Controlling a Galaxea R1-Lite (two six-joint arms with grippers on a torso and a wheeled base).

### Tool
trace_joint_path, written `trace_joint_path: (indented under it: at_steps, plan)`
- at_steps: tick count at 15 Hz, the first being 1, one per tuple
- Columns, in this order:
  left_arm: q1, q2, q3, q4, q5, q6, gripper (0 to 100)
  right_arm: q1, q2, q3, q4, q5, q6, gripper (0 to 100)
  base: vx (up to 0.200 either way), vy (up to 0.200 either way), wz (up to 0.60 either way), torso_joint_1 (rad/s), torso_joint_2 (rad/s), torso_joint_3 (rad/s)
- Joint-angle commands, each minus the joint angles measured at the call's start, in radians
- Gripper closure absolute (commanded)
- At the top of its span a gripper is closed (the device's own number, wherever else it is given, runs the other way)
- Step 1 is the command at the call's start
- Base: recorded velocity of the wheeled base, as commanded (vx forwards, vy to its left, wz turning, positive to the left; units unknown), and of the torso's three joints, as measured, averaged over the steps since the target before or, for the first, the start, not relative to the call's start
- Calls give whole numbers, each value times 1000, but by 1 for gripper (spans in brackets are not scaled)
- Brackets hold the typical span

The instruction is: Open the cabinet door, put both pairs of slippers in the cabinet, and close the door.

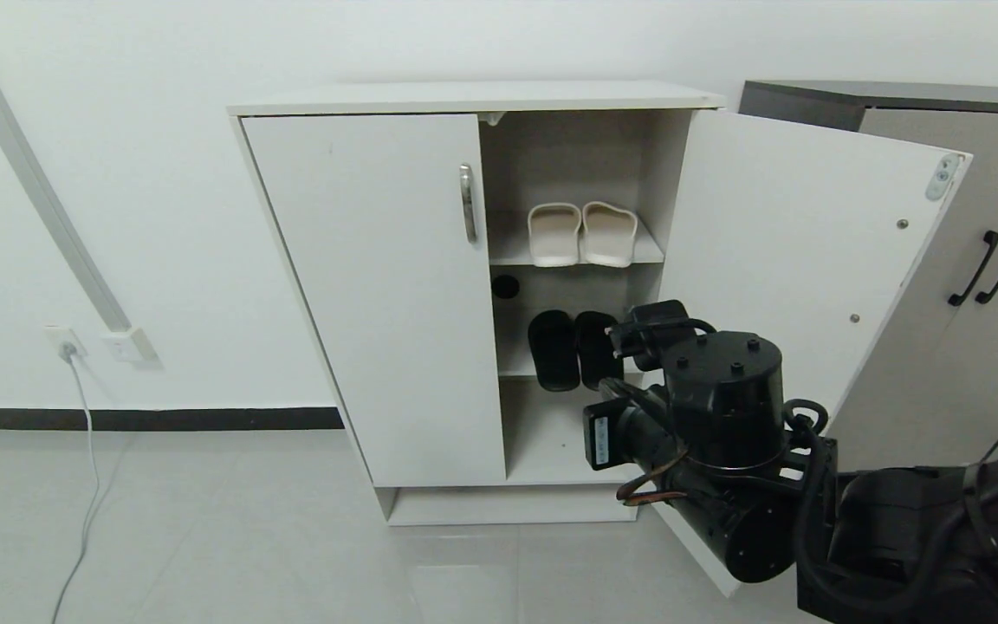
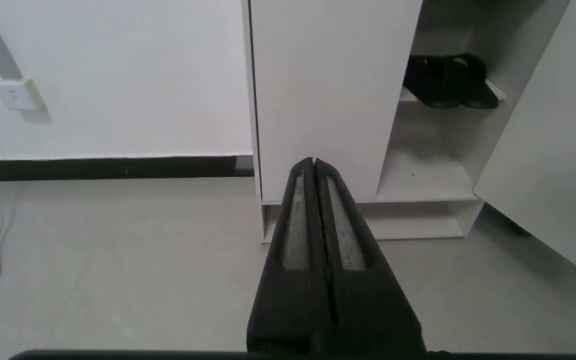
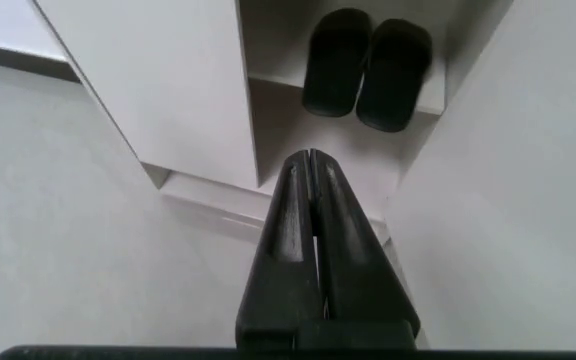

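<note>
as white slippers (image 1: 581, 234) are shelved above black slippers (image 1: 573, 349), only the open door (image 1: 793, 260) is to be closed; both jaws held together, empty.

Left gripper (image 2: 313, 166), fingers (image 2: 296, 225) pressed together, above grey floor (image 2: 118, 265), white cabinet (image 2: 333, 90) at twelve o'clock from it, black slippers (image 2: 451, 80) inside at one o'clock, open door (image 2: 558, 140) at two o'clock, wall socket (image 2: 18, 95) at ten o'clock.

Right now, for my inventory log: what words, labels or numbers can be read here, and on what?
No text can be read.
A sticker on the right arm: too small to read.
The cabinet, white slippers, black slippers and socket: no print visible.
</note>
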Motion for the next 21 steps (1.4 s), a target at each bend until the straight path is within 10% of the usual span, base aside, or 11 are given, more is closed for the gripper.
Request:
trace_joint_path:
  at_steps: [1, 11, 21]
  plan:
    - [0, 1, 0, 0, 0, 0, 100, 0, 5, 4, 0, 1, -3, 100, 0, 0, 0, 0, 0, 0]
    - [0, 1, 0, 0, -4, 3, 100, -13, 11, 31, -48, 4, -14, 100, 0, 0, 0, 0, -10, -10]
    - [0, 1, 0, 0, -4, 3, 100, -15, -12, 44, -51, 2, -25, 100, 0, 0, 0, 43, -397, -352]
